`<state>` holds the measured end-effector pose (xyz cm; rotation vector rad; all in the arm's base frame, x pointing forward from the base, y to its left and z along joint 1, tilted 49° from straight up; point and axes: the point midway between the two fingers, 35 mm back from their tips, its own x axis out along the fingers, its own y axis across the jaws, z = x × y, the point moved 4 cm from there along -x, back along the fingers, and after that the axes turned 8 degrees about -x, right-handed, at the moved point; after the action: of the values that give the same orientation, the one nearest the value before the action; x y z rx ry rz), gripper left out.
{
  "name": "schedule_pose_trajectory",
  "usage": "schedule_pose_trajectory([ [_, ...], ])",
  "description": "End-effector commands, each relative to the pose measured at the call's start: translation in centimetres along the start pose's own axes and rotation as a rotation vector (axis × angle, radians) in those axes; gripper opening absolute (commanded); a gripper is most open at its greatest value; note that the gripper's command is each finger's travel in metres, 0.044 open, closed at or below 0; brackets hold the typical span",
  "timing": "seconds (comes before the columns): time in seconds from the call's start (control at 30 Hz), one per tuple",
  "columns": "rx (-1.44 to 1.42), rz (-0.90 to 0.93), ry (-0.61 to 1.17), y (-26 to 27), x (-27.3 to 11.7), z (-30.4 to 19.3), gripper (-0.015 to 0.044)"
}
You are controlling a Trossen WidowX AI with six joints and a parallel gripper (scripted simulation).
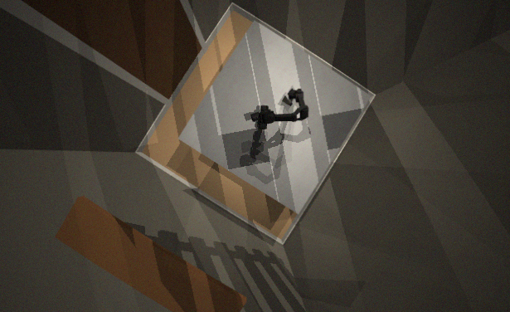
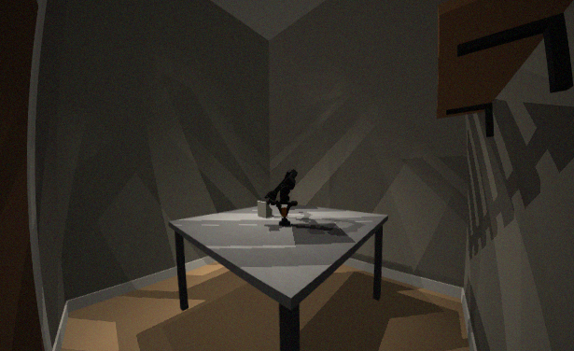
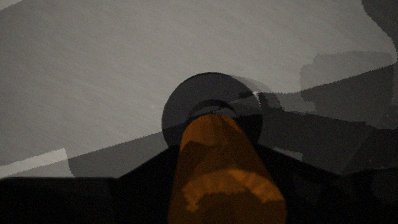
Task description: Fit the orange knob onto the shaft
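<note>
Reaching out over the pale table (image 1: 243,79) (image 2: 273,254), the dark arm (image 1: 285,117) (image 2: 287,187) shows in the top view with its gripper (image 1: 262,118) (image 2: 284,205) end above the tabletop and mixed with its own shadows; neither the knob nor the pedestal can be made out from up there.

In the exterior view the gripper points down, and the orange knob (image 2: 284,212) (image 3: 225,165) hangs below it, directly over the small dark pedestal (image 2: 285,222) (image 3: 182,102). Whether its lower end already touches the shaft is too small to tell. A pale block (image 2: 264,209) stands on the table near the arm.

In the wrist view the knob runs away from the camera, its far end in front of the pedestal's round dark face and hiding most of whatever rises from the middle. The fingers are closed on the knob, gripping it. The flat side of the shaft cannot be seen, nor can the hole.

The step in hand seems to be the alignment and seating: the knob looks roughly centred but not yet released. The next move probably calls for light downward pressure with a slow twist about the upright axis until the flats match and the knob drops. After that comes a straight push down to the pedestal, then opening the fingers.
</note>
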<state>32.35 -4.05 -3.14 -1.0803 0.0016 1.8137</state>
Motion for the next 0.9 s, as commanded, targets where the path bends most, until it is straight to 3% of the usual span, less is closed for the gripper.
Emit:
schedule_pose_trajectory([
  [0.0, -0.029, -0.002, 0.006, -0.17, -0.34, -0.14, 0.0000],
  [0.2, -0.213, -0.001, 0.006, -0.50, -0.34, -0.35, 0.0000],
  [0.87, -0.213, -0.001, 0.006, -0.01, -0.20, -0.10, 0.0000],
])
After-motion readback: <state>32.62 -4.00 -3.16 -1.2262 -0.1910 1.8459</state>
